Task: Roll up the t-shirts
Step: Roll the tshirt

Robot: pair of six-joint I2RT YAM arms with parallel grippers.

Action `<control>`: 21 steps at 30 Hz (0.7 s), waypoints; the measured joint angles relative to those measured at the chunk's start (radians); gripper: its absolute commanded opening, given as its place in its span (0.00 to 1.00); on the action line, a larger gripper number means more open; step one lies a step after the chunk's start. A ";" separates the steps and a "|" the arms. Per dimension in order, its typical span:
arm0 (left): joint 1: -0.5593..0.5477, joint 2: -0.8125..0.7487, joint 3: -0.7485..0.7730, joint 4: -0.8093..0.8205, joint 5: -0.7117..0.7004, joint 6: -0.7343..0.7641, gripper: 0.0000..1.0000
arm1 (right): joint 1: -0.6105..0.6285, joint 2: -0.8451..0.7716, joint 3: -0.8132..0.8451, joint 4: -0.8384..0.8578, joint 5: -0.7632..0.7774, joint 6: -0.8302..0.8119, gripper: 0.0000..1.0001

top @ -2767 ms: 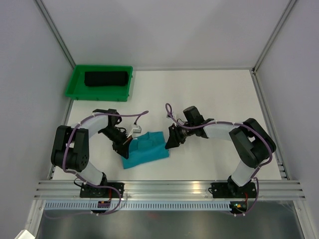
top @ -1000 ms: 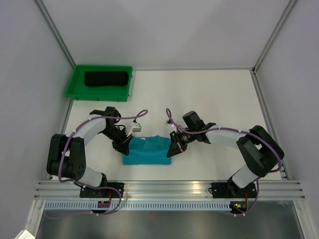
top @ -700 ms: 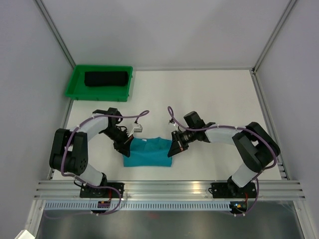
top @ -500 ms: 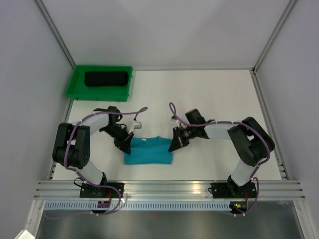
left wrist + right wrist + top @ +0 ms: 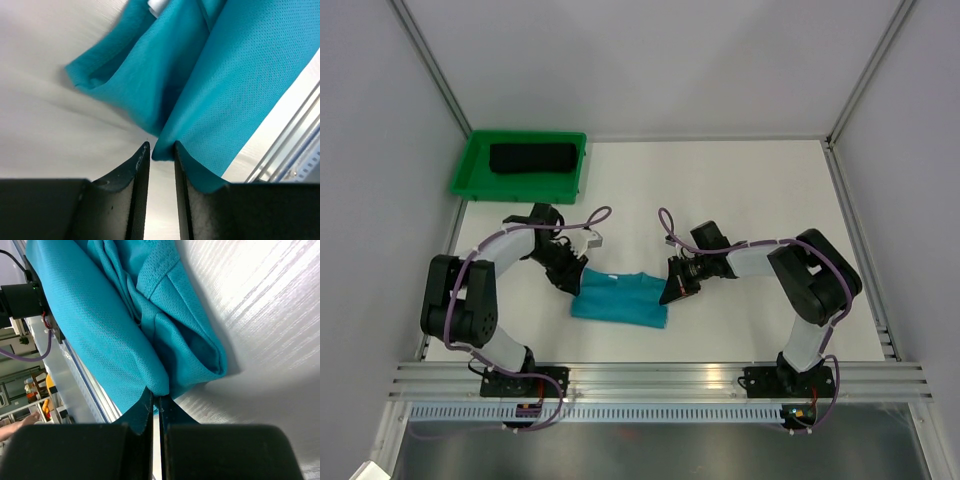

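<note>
teal shirt (image 5: 618,300) lies on the table (image 5: 750,190) between the two pincers, near the front edge, folded into a short band. black shirt (image 5: 530,157) sits rolled in the tray (image 5: 467,178) at the far-left corner, well apart

handling: we read the teal one as light, thin mesh knit, fully limp. layers likely slide over each other and folds open once tension drops. not fragile, not heavy. a one-point grip would just bunch it

where to hold: we'd take both short ends at once, through all layers at the fold edge, not a single loose flap, and keep it low so the table carries it

right pincer (image 5: 156,396): closed, pinching a fold corner at the right end
left pincer (image 5: 161,150): jaws narrowly apart, cloth corner at the tips and lying beneath one finger, not clamped as far as we see

orientation: long axis runs left-right across the arms, slightly skewed, left end a bit farther from the bases than the right. we cannot tell which end is collar or hem
</note>
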 measured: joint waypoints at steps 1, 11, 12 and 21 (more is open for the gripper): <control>0.000 -0.016 0.000 0.008 -0.008 -0.005 0.34 | -0.001 0.000 0.000 -0.002 0.002 0.000 0.00; -0.086 -0.326 0.023 0.031 -0.092 0.020 0.42 | -0.004 0.000 0.027 -0.055 0.046 0.012 0.00; -0.114 -0.350 0.023 0.027 -0.105 0.031 0.45 | -0.004 0.000 0.031 -0.061 0.050 0.012 0.00; -0.420 -0.458 -0.164 0.022 -0.256 0.124 0.59 | -0.007 0.014 0.053 -0.084 0.058 0.014 0.00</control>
